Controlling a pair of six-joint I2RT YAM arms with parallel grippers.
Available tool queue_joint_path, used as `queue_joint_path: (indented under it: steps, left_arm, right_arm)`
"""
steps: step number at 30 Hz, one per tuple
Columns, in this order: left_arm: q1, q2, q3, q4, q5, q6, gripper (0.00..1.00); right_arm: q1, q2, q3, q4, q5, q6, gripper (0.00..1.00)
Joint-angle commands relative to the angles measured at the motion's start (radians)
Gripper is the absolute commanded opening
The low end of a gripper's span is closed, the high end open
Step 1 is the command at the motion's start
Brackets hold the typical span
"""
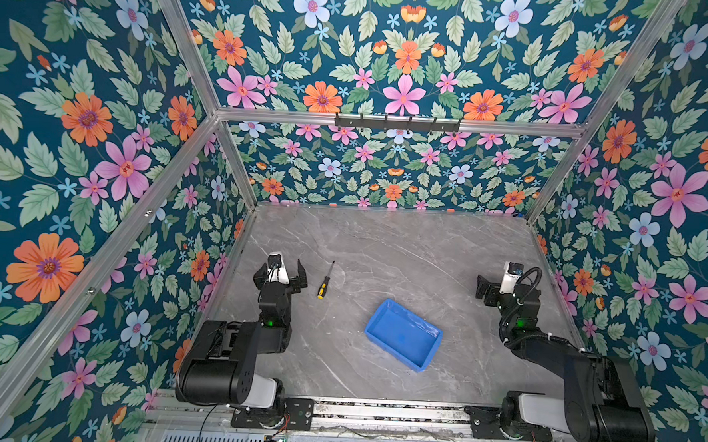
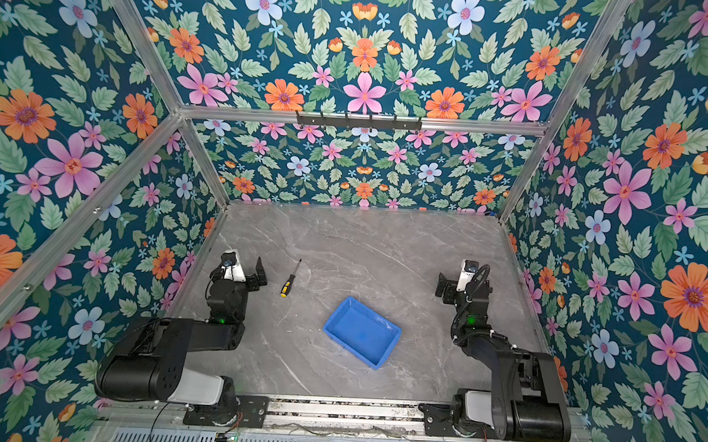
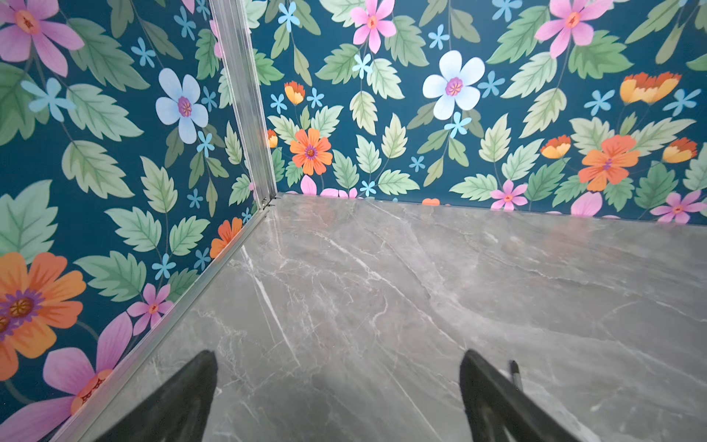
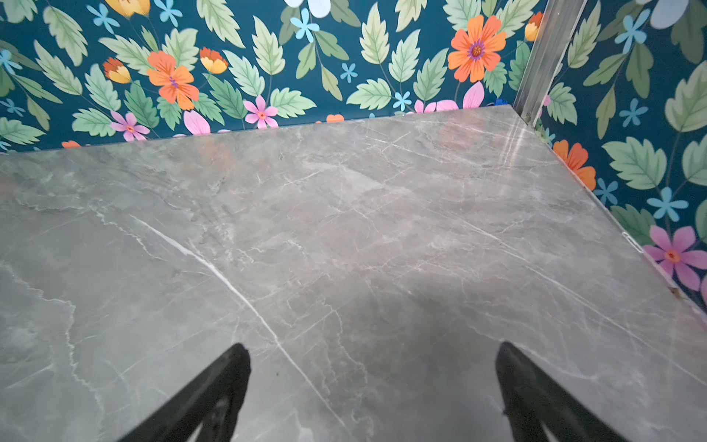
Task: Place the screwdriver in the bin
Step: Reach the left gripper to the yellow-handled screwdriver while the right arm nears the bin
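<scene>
The screwdriver [image 1: 325, 281] [image 2: 290, 277] has a yellow-and-black handle and a thin dark shaft. It lies flat on the grey marble table in both top views, its tip pointing toward the back wall. The empty blue bin [image 1: 400, 336] [image 2: 361, 332] sits at an angle in the middle, nearer the front and to the screwdriver's right. My left gripper [image 1: 280, 268] [image 3: 338, 356] is open and empty just left of the screwdriver. In the left wrist view only the shaft's tip [image 3: 515, 373] shows beyond one finger. My right gripper [image 1: 503, 279] [image 4: 372, 346] stands open and empty at the far right.
Floral walls with aluminium frame posts [image 3: 245, 103] close in the table [image 1: 405, 249] on the left, back and right. The left gripper is close to the left wall. A black hook rail [image 1: 397, 123] hangs high on the back wall. Both arm bases sit on the front rail [image 1: 388, 413].
</scene>
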Motion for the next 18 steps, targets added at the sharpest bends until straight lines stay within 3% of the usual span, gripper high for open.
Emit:
queue_joint_path:
  steps: [1,9,18]
  left_arm:
    - [-0.009,-0.055,0.034,-0.127,0.021,0.017,1.0]
    - [-0.055,-0.135,0.182,-0.457,0.057,-0.068,1.0]
    - [-0.173,-0.155,0.31,-0.773,0.036,-0.12,1.0]
  right_arm:
    - [0.002,-0.063,0.031,-0.138,-0.037,-0.016,0.99]
    - [0.005,-0.232,0.115,-0.428,-0.212,-0.064,0.99]
    - [0.123,-0.377,0.176,-0.65,-0.219,-0.173,0.99]
